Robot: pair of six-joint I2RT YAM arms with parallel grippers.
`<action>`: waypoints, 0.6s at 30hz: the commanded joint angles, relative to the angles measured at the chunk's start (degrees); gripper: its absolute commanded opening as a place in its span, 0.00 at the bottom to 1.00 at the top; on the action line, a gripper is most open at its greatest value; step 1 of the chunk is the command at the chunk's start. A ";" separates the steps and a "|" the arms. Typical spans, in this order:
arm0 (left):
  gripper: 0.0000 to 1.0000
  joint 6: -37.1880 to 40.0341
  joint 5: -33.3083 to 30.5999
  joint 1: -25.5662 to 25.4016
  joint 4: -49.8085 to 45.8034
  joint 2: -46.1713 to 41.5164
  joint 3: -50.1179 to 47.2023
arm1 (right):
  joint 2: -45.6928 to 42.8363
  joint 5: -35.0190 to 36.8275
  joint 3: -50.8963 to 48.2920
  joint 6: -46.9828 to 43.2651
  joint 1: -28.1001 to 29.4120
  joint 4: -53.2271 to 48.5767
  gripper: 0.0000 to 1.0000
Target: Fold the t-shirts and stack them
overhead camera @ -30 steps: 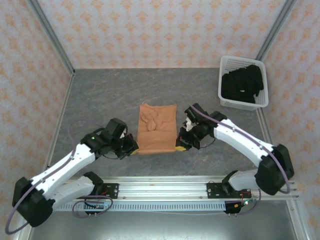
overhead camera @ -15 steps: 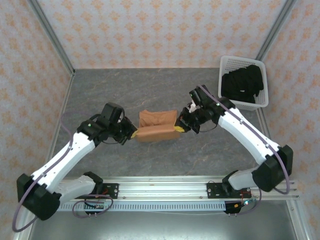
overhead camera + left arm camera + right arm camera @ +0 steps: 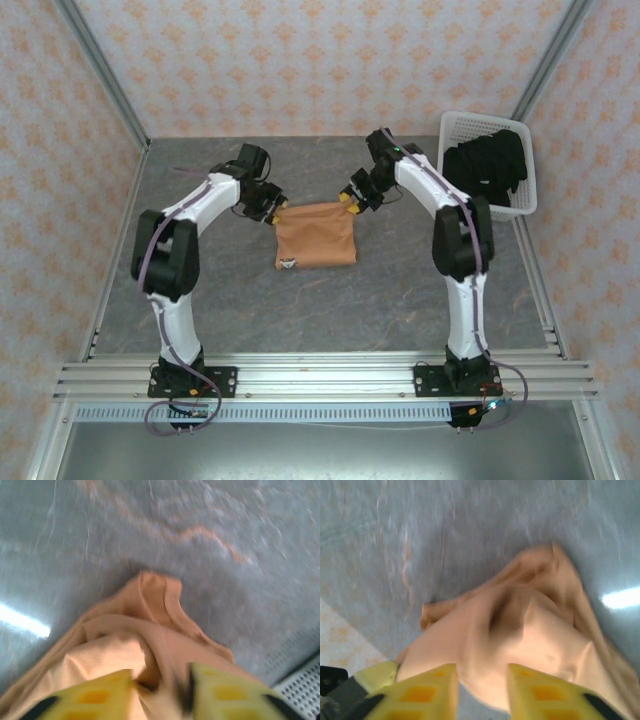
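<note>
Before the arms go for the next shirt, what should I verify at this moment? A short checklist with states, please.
1. Fold: the orange shirt lies as a compact rectangle on the table: ok.
2. Release: the right gripper has its fingers apart, with table visible between them: ok.
3. Release: the left gripper has cloth bunched between its fingers, and the picture is blurred: cannot tell.
4. Far corners smooth: not ok, puckered.
5. Supply: black shirts sit in the basket: ok.

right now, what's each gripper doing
left gripper: open, at the far left corner of the orange-tan t-shirt
right gripper: open, at its far right corner
</note>
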 commanded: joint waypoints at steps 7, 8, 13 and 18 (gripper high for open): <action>0.62 2.24 -14.31 -1.97 -9.35 -14.16 0.90 | -6.52 12.20 4.25 -5.93 -0.69 -4.91 0.56; 0.62 0.40 -16.17 -3.49 -9.06 -18.33 -2.79 | -10.35 13.27 0.10 -6.54 -0.62 -3.26 0.57; 0.62 -17.03 -16.87 -14.14 2.20 -34.92 -24.75 | -26.96 12.37 -22.32 -5.91 -0.55 6.83 0.57; 0.71 -35.31 -22.88 -24.62 19.90 -41.04 -41.04 | -46.12 5.54 -50.68 2.96 -0.33 26.60 0.61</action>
